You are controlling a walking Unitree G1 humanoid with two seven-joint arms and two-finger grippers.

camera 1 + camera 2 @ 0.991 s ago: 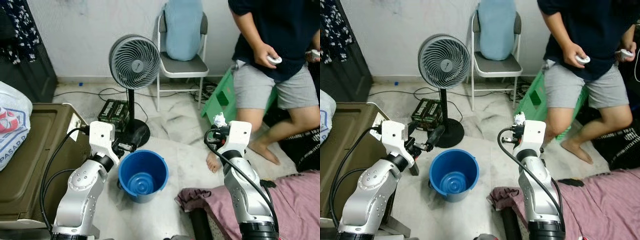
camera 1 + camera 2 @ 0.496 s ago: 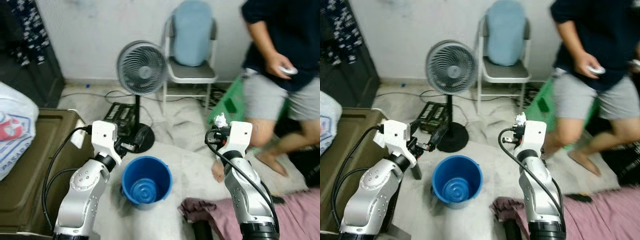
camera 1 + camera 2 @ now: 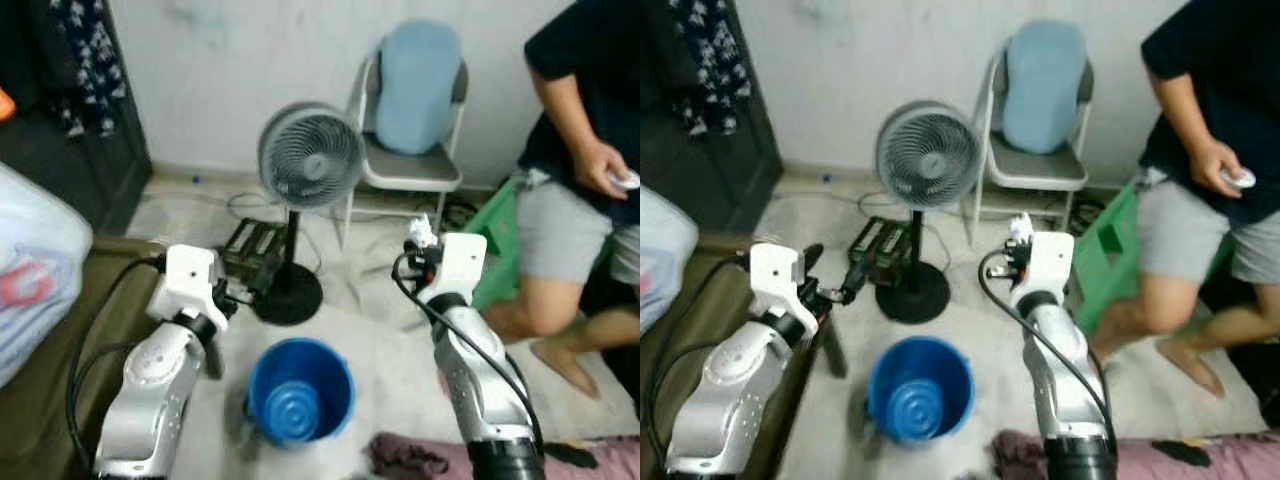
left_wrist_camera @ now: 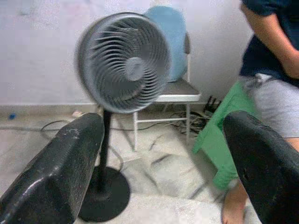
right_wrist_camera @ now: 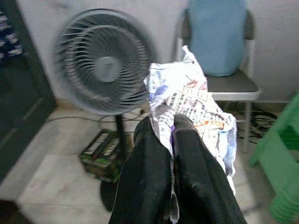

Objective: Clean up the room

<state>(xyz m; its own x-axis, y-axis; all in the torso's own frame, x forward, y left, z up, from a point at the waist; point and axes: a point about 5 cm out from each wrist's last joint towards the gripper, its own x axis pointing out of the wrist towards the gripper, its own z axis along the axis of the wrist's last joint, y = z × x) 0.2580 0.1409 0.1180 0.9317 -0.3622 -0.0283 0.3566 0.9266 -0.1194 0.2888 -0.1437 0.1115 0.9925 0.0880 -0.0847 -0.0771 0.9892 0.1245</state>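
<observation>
A crumpled wad of printed white paper (image 5: pixel 187 100) sits pinched between the two black fingers (image 5: pixel 145 177) of my right gripper (image 3: pixel 421 236), which is clamped tight on it. I hold the wad raised in front of me, above the pale marbled floor (image 3: pixel 385 325) and to the right of the round blue plastic bucket (image 3: pixel 299 390). That bucket stands on the floor between my two silver arms, nearer to me than the paper, its mouth facing up.

My left gripper (image 3: pixel 830 275) is released, its fingers (image 4: pixel 56 172) spread wide apart with nothing between them. It hovers to the left of the bucket, pointing toward the grey pedestal fan (image 3: pixel 310 158).

The fan stands on a round black base (image 3: pixel 288 296) just beyond the bucket. Beside that base lies a dark flat box with green markings (image 3: pixel 254 240). Behind the fan, a white metal folding chair with a grey seat (image 3: pixel 405 168) holds a light blue cushion (image 3: pixel 418 74) propped against its back, close to the white wall (image 3: pixel 220 60). A green plastic stool (image 3: pixel 1105 255) lies to the right of the chair.

A person in a dark shirt and grey shorts (image 3: pixel 560 225) stands on my right, barefoot, one hand (image 3: pixel 603 175) holding a small white object. On my left are an olive-brown surface (image 3: pixel 60 330) and a pale plastic bag (image 3: pixel 30 270).
</observation>
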